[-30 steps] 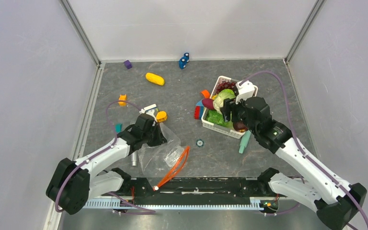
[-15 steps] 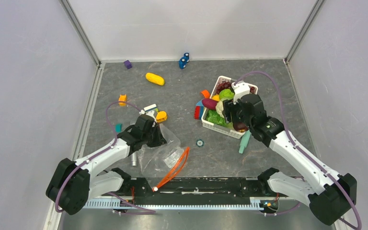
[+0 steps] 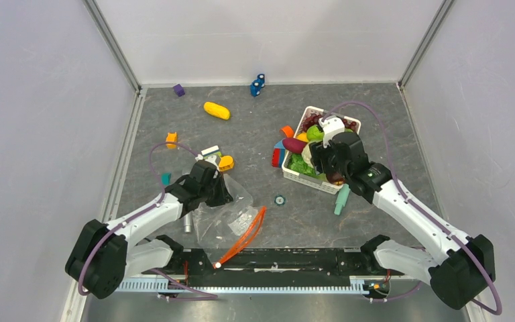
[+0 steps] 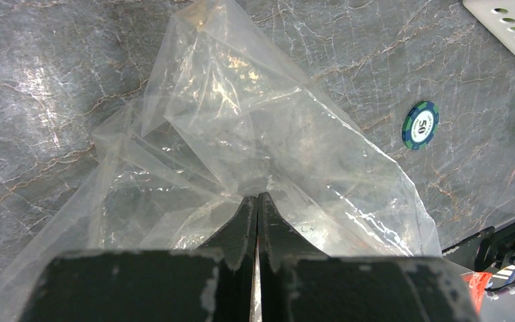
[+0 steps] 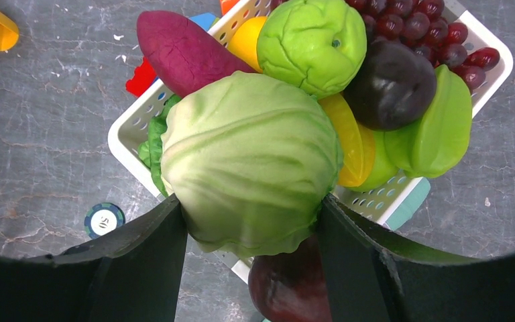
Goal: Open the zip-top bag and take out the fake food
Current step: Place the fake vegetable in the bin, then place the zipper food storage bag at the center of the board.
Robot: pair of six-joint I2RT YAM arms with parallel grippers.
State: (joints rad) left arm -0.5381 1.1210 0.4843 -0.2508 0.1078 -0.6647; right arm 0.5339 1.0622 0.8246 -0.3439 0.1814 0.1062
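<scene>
The zip-top bag (image 3: 231,216) lies crumpled on the table (image 3: 241,134) beside my left arm, and my left gripper (image 4: 257,201) is pinched tight on a fold of its clear film. My right gripper (image 5: 251,201) hangs over the white basket (image 5: 131,121), fingers (image 5: 141,261) spread wide around the pale green cabbage (image 5: 251,147). I judge this to be the placing step. Next I'd lower the cabbage among the heaped produce and release it gently so that nothing rolls out.

text: "50" | on: round blue-green poker chip (image 4: 421,125), pale centre | where: flat on grey surface (image 4: 40,67), near zip-top bag (image 4: 241,154) edge; read again in right wrist view, beside white basket (image 5: 122,134) | overhead: too small to read | other text: none legible
</scene>
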